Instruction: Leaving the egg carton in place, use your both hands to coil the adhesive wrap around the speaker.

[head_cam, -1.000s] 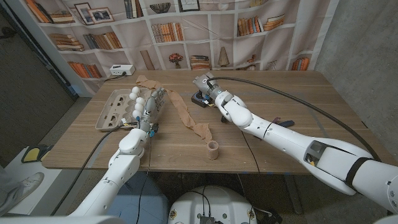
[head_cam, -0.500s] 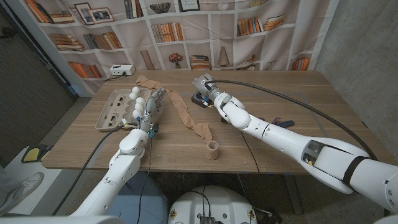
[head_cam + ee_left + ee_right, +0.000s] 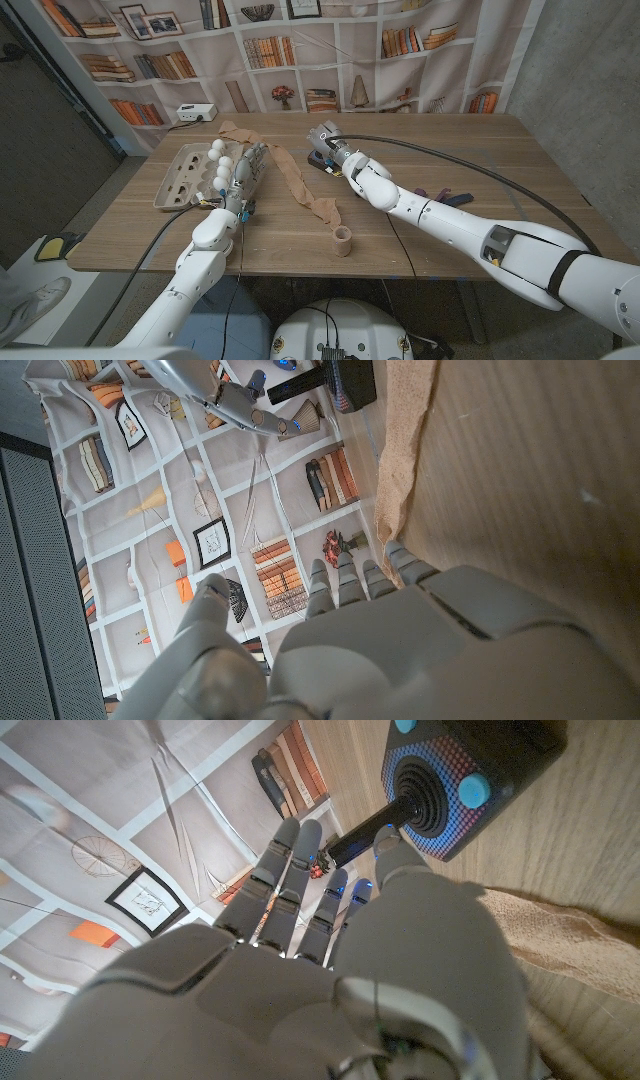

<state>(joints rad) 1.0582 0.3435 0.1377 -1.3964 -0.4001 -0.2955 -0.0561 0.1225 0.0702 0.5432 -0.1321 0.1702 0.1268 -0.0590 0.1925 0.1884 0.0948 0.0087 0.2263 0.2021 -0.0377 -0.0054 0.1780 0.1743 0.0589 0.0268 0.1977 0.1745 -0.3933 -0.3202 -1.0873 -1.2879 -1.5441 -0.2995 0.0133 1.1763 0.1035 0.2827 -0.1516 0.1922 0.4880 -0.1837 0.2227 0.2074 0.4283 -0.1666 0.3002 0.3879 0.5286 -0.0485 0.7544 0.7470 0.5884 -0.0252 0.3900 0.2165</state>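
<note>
Nearest the table's front edge I see a small tan roll [image 3: 343, 241] standing upright on the wood-grain table [image 3: 450, 250]. From it the adhesive wrap [image 3: 300, 190], a tan, crinkled, cloth-like strip, runs loosely back across the table toward the far edge. My left hand [image 3: 236, 182] stands beside the grey pulp egg carton [image 3: 178, 175], which holds white eggs [image 3: 217, 148]; its fingers are straight and close together with nothing in them, tips at the wrap's edge in the left wrist view. Farther back, my right hand [image 3: 330, 143] is over the speaker [image 3: 470, 780], a black box with a dotted blue-red grille and cyan round buttons. Its fingers [image 3: 290, 870] are extended and slightly apart, not gripping the speaker. Since a second ago the right hand has edged slightly left and down; left hand and carton are unchanged. No legible writing.
</note>
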